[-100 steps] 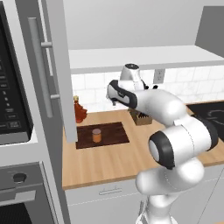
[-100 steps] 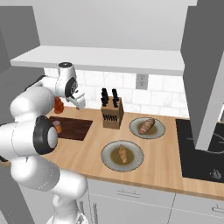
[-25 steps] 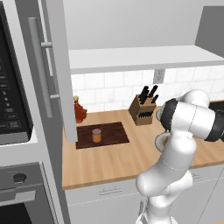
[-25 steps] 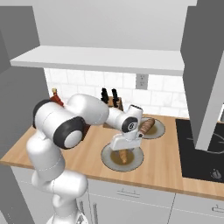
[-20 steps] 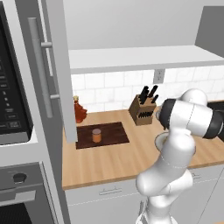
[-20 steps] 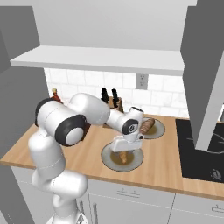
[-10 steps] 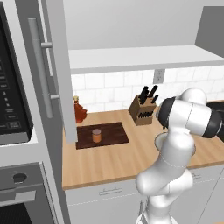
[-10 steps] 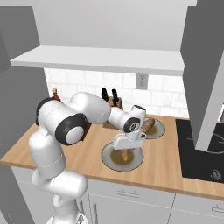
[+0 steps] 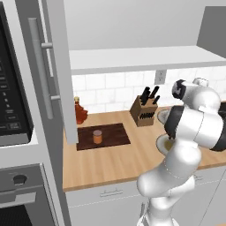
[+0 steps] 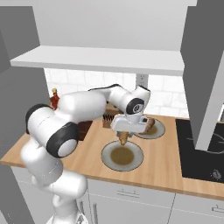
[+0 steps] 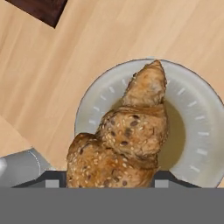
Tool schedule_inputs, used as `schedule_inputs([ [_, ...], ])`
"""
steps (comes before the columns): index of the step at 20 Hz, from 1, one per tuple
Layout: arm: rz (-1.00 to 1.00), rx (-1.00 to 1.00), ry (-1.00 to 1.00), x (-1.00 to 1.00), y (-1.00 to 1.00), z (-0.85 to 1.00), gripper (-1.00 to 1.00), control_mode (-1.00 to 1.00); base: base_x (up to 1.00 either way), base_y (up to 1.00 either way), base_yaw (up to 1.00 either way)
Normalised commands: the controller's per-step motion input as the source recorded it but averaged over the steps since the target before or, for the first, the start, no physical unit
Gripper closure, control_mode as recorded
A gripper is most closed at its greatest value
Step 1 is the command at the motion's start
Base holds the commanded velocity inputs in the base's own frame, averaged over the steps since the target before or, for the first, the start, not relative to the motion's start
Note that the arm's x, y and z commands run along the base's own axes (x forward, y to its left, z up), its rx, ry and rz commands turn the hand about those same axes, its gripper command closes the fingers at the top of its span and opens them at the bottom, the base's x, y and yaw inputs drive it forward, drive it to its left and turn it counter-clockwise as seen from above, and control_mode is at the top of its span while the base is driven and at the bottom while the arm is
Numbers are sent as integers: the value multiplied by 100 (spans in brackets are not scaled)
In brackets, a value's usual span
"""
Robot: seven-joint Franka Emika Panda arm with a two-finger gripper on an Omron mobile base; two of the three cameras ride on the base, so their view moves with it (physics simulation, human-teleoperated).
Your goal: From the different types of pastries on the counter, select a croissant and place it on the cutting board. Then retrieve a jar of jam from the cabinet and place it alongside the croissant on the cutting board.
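My gripper is shut on the golden-tan croissant and holds it a little above the near round plate. In the hand view the croissant hangs over that plate and sits between both fingers. The darker oblong pastry lies on the far plate, partly behind my wrist. The dark cutting board lies at the counter's left, with the orange jam jar standing on it. A corner of the board shows in the hand view. The cabinet door stands open.
A reddish-brown bottle stands behind the board against the tiled wall. A knife block sits mid-counter at the back. The black cooktop lies to the right, and an oven unit rises at the far left.
The gripper came down onto the near plate, shut on the croissant and has raised it slightly off the plate. The jar and board have not moved.
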Motion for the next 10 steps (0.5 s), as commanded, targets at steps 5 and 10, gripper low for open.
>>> schedule_inputs([
  [5,-18,2,-3,0,56,65,100,-100,0,0,0],
  [10,-26,0,-10,0,65,44,100,-100,0,0,0],
])
